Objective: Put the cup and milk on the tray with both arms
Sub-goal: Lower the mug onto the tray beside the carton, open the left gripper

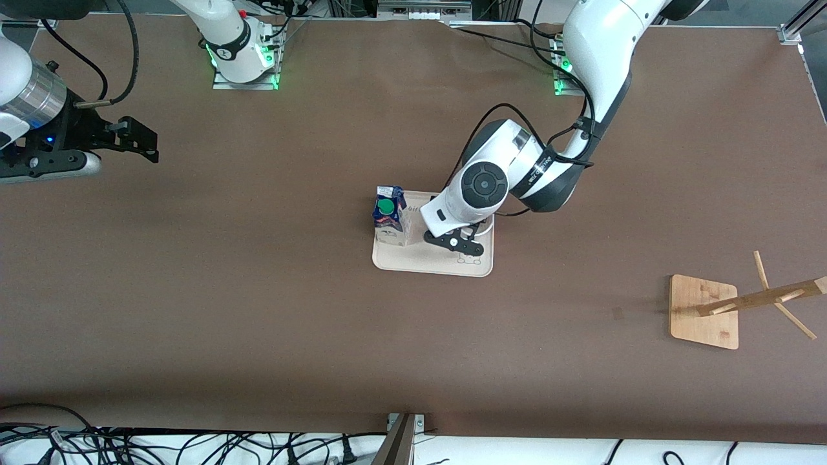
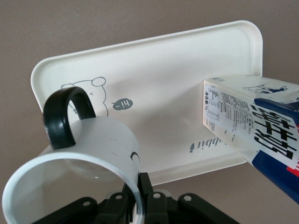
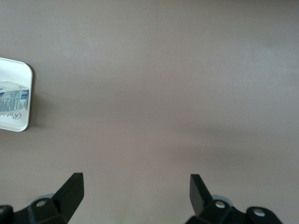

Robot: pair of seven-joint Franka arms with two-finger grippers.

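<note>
Brown worktop (image 1: 258, 310), matte, with cables along its near edge. Toward the left arm's end, nearer the camera: wooden rack (image 1: 707, 311), square base, pegged post leaning. Mid-worktop: tray (image 1: 420, 263), cream, flat, rabbit drawing. Milk (image 1: 389, 215) upright on the tray, at the side toward the right arm's end. Left claw (image 1: 454, 242) over the tray beside the milk, fingers pinching the rim of the cup (image 2: 88, 158), handle out to the side. Right claw (image 1: 132, 139) spread wide, holding nothing, waiting above the worktop's edge at the right arm's end.
</note>
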